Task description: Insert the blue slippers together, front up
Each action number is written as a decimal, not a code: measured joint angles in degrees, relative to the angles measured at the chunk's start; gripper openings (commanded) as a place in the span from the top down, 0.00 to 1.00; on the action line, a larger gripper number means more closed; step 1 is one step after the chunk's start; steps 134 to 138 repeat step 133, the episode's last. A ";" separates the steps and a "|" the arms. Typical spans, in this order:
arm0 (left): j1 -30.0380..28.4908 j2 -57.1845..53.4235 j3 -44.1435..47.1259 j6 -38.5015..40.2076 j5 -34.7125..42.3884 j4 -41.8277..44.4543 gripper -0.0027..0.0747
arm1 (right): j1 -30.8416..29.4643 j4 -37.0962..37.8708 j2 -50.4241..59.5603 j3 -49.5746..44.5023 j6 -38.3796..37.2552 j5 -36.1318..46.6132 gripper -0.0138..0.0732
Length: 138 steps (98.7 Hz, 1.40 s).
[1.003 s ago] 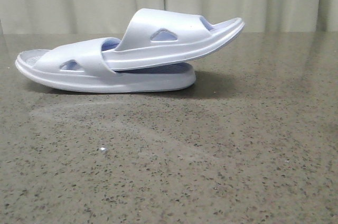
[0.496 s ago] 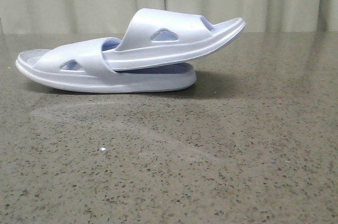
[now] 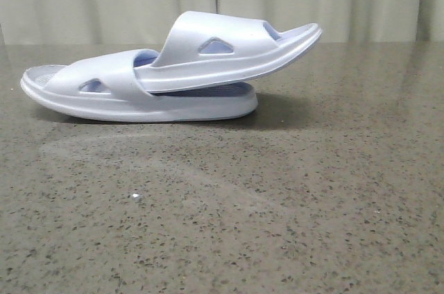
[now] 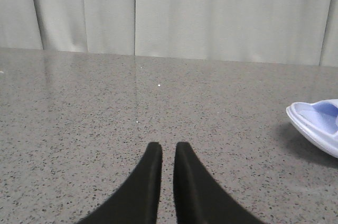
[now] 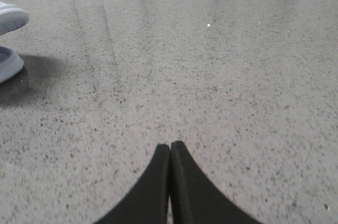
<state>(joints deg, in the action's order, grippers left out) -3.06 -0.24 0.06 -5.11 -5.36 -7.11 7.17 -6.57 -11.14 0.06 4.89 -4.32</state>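
Both grippers are empty and off the work: the left gripper point(image 4: 168, 152) shows its 2 fingers nearly closed with a thin gap at the lower centre of its wrist view, and the right gripper point(image 5: 170, 150) has its fingers pressed together on nothing. Outward from them lies bare speckled table point(image 3: 277, 204). At the upper left of the front view the blue slippers point(image 3: 173, 72) sit nested, 1 pushed under the other's strap, its far end tilted upward. I judge the task essentially done. Only the front view shows the nesting; each wrist view catches just a slipper tip at its edge.
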 measured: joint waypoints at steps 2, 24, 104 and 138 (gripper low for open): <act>0.00 0.00 0.00 0.00 0.00 0.00 0.95 | 0.00 0.30 1.47 -0.44 -0.25 0.00 0.94; 0.00 0.00 0.00 0.00 0.00 0.00 0.95 | -1.66 2.38 11.44 -0.71 -1.36 -7.21 0.94; 0.00 0.00 0.00 0.00 0.00 0.00 0.95 | -5.33 4.87 11.64 -0.71 -2.51 -11.15 0.94; 0.00 0.00 0.00 0.00 0.00 0.00 0.95 | -5.33 4.87 11.64 -0.71 -2.51 -11.15 0.94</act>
